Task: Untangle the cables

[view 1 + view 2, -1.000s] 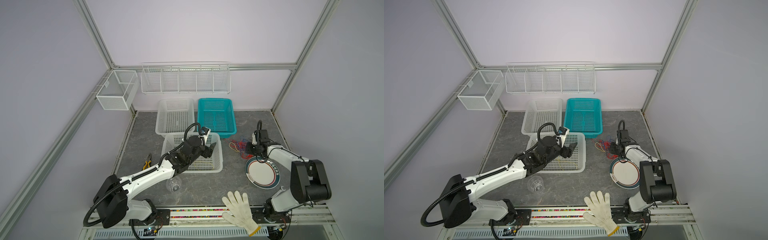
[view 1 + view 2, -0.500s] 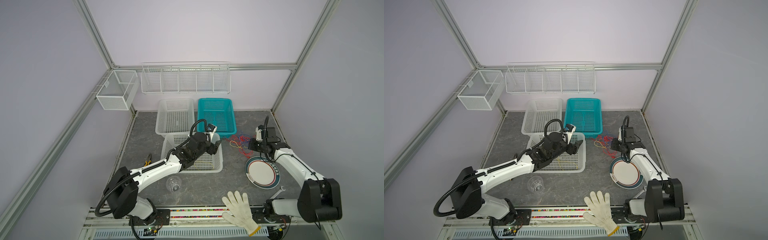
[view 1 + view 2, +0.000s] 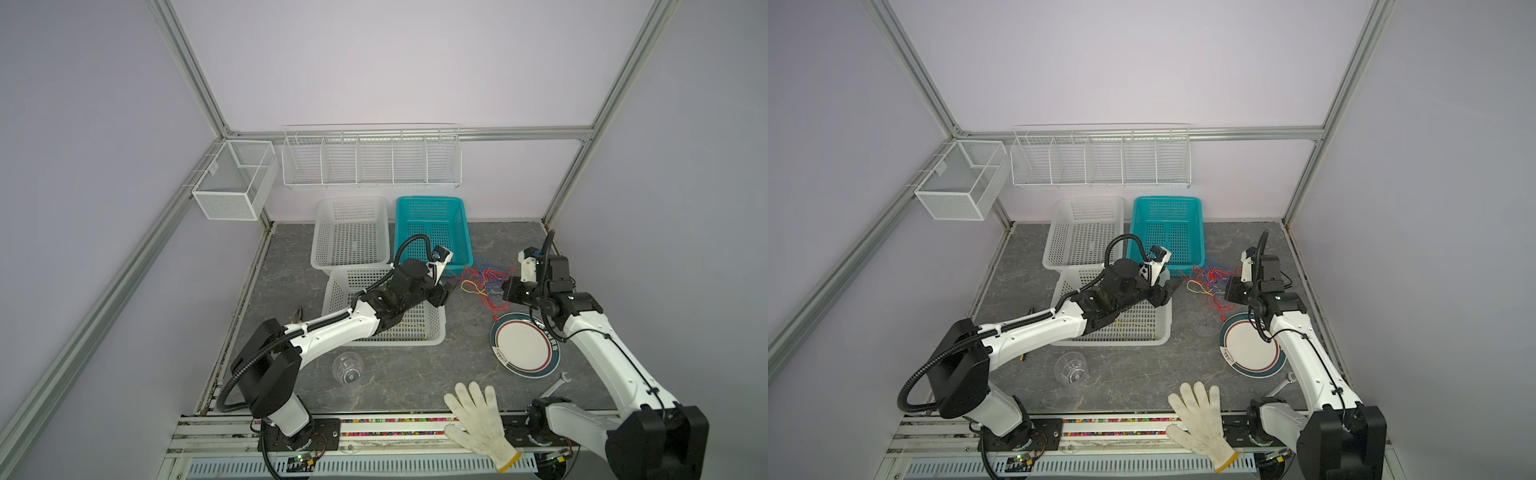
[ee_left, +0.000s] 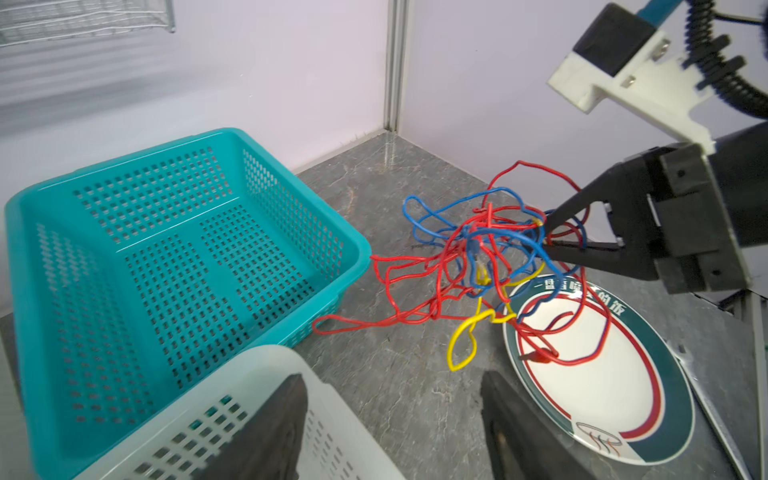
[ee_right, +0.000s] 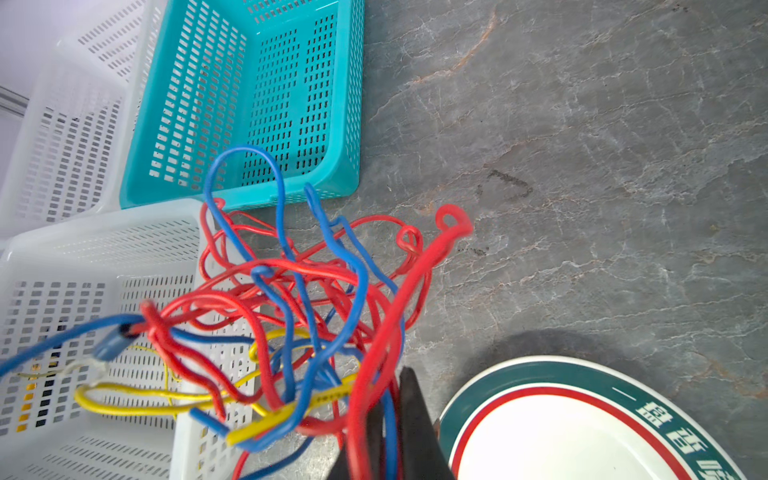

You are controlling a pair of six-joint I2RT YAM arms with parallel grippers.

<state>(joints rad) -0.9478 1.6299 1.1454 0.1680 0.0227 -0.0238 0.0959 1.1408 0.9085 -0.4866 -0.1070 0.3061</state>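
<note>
The cables (image 3: 486, 282) form a red, blue and yellow tangle in the air above the desk (image 3: 415, 374), between the front corner of the teal basket (image 3: 430, 200) and the plate (image 3: 524, 353). The right fingers (image 4: 602, 195) are closed on strands at the side of the tangle nearest the plate and hold the bundle up off the desk. Red and blue wires run between them in the right wrist view. The left fingers (image 4: 270, 428) stand apart with nothing between them. They are over the corner of the near white basket (image 3: 440, 324), pointing at the tangle but short of it. One red loop hangs in front of the teal basket's lower edge, and other red loops hang near the plate's rim. A thin yellow wire (image 3: 411, 328) lies inside the near white basket. A second white basket (image 3: 351, 200) sits behind it. A glove (image 3: 478, 415), a wrench (image 3: 555, 386), a clear cup (image 3: 348, 368) and pliers (image 3: 297, 313) lie well apart from the tangle.
</note>
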